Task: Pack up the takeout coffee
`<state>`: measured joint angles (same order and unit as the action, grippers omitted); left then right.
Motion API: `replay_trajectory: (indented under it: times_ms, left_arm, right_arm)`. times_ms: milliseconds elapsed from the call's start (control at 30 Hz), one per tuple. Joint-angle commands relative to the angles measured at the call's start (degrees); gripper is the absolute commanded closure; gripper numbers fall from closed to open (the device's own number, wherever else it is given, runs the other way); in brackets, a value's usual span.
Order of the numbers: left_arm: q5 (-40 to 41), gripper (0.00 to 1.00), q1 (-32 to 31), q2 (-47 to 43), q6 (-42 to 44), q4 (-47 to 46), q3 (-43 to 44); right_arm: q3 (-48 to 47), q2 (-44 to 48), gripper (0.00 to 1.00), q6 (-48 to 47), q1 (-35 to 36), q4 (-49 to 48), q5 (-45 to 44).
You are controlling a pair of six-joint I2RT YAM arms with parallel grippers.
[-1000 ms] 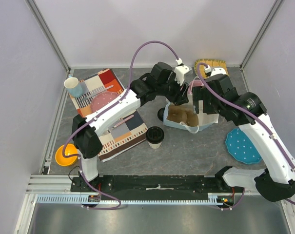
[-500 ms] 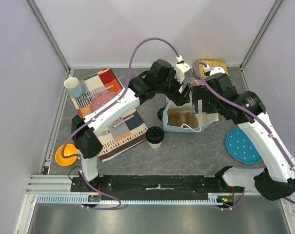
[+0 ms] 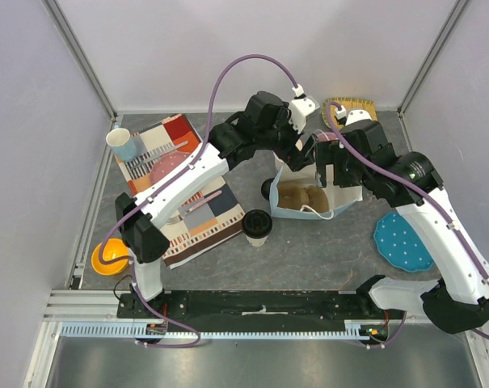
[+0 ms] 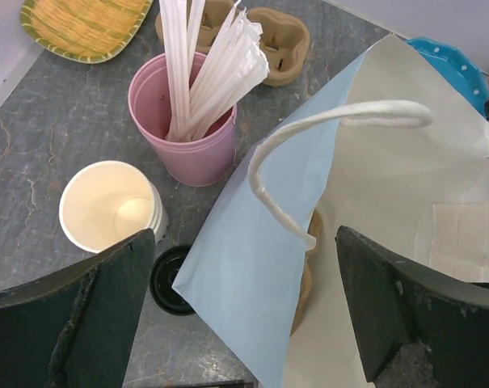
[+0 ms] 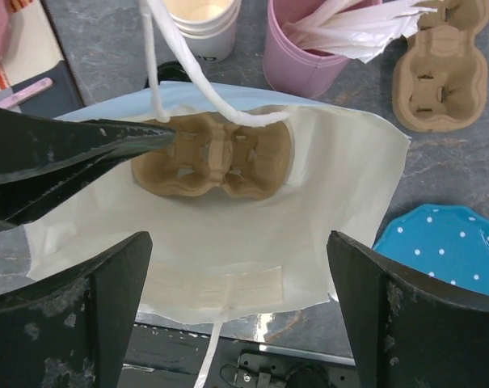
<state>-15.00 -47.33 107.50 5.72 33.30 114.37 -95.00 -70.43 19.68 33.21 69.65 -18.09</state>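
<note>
The takeout coffee [image 3: 257,226], a small white cup with a black lid, stands upright on the table in front of the bag's left end; it shows in neither wrist view. The light-blue paper bag [image 3: 329,206] stands open with a brown cup carrier [image 3: 301,194] inside. My left gripper [image 3: 297,158] is open over the bag's back left edge; in the left wrist view [image 4: 244,267] the bag's wall [image 4: 252,267] and white handle [image 4: 309,133] lie between its jaws. My right gripper [image 3: 331,171] is open above the bag's mouth [image 5: 238,259], with the carrier [image 5: 216,158] below it.
A pink cup of straws [image 4: 187,121], a stack of lidless white cups [image 4: 107,210], a loose black lid [image 4: 167,279] and a spare carrier [image 4: 272,32] stand behind the bag. A blue dotted plate [image 3: 402,242] lies right, a yellow plate [image 3: 349,109] at back, patterned boards [image 3: 159,149], an orange bowl [image 3: 108,257] left.
The bag's mouth is still wide open and it stands much as it did a second ago. My left gripper has drawn back and up a little. The coffee has not moved.
</note>
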Motion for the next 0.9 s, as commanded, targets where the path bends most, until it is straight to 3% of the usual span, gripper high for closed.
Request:
replay_trajectory:
  times_ms: [0, 867]
  left_arm:
    - [1.29, 0.0, -0.04, -3.79, 3.69, 1.06, 2.44]
    - [1.82, 0.0, 0.57, -7.31, 6.15, 7.04, 8.06]
  right_arm:
    - [-1.42, 2.58, 0.02, -1.4, -0.16, -6.1, 3.14]
    - [0.08, 5.66, 0.02, -4.39, -0.16, -14.19, 12.2]
